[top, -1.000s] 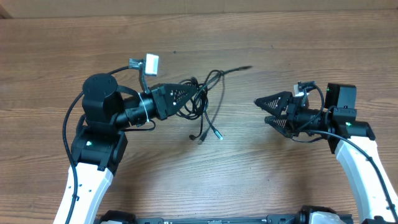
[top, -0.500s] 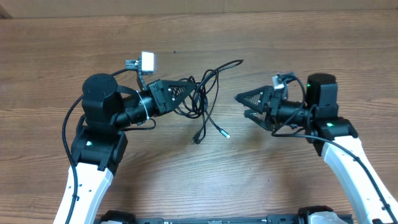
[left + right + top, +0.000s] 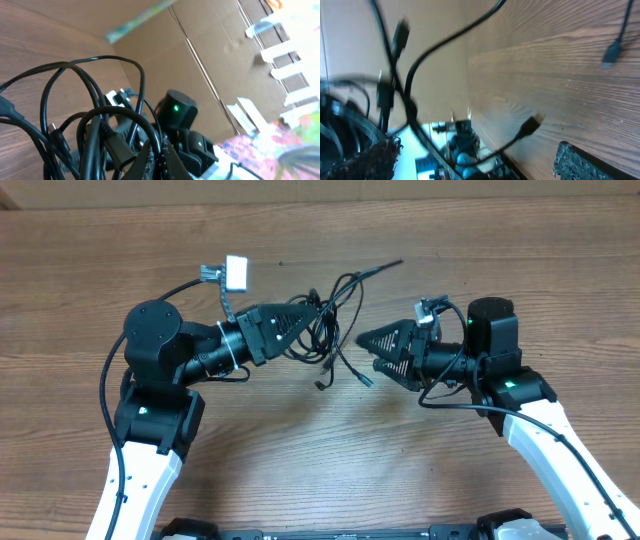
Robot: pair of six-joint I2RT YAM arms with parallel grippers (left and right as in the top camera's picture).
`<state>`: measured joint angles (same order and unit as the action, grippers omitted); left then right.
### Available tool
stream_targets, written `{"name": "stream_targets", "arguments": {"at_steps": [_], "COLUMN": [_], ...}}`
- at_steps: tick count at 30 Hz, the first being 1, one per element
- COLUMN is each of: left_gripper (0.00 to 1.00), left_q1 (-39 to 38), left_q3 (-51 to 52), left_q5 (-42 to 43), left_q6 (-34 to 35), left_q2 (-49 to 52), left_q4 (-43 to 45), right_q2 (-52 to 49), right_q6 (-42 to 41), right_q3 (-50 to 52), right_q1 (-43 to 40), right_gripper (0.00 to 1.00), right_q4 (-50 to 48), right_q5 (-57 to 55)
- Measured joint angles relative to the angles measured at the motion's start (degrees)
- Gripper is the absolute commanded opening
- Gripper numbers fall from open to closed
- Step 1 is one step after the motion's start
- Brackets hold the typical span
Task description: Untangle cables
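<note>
Wood-grain tabletop [image 3: 300, 470] fills the overhead view. Cardboard sheeting [image 3: 200, 65] is seen behind it from the left wrist.

Cables [image 3: 330, 330] are found at the tips of the left pincer [image 3: 314, 308], which is clamped shut on the bundle. Loops are crowded right against its fingers in its own camera. Right pincer [image 3: 367, 352] is spread wide with nothing between the jaws, and is set just beside the bundle, opposite the left pincer. Whether the bundle is lifted clear of the wood cannot be told.

Look:
- Thin black cords are crossed over each other in several loops. The cord count cannot be told.
- A silver-tipped plug [image 3: 367, 379] is noted just beside the right pincer's lower finger, apparently not touching.
- A second plug end [image 3: 320, 385] is noted further toward the left pincer.
- One loose tail [image 3: 385, 268] is run out beyond the right pincer's tips.

Handling, judged:
- The cords are light and limp, with no stiffness to speak of.
- Loops are expected to sag and snag when pulled, and plugs to catch inside them.
- A thin cord could slip through a weak pinch.
- Hold is best taken on a single cord just behind a plug, outside the knot. The silver-tipped plug by the right pincer is the obvious candidate.
- A grab mid-bundle is judged likely to tighten things.
</note>
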<state>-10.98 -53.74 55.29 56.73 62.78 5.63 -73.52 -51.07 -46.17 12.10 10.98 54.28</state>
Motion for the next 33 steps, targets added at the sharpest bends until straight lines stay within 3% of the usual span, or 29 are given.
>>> {"name": "stream_targets", "arguments": {"at_steps": [13,24,28,33], "left_gripper": [0.04,0.04,0.04,0.04], "left_q1": [0.0,0.0,0.0,0.0], "left_q3": [0.0,0.0,0.0,0.0], "left_q5": [9.35,13.57,14.56,14.97], "left_q6": [-7.89,-10.43,-10.45,-10.45], "left_q2": [0.0,0.0,0.0,0.0], "left_q4": [-0.31,-1.38,-1.38,-1.36], "right_q2": [0.0,0.0,0.0,0.0], "right_q6": [-12.92,-14.95,-15.17,-15.58], "right_q3": [0.0,0.0,0.0,0.0], "right_q1": [1.31,4.09,4.15,5.95], "right_gripper": [1.0,0.99,0.91,0.72], "right_q4": [-8.15,-11.23,-11.82,-11.8], "right_q5": [-3.67,-6.51,-7.21,-8.17]}}
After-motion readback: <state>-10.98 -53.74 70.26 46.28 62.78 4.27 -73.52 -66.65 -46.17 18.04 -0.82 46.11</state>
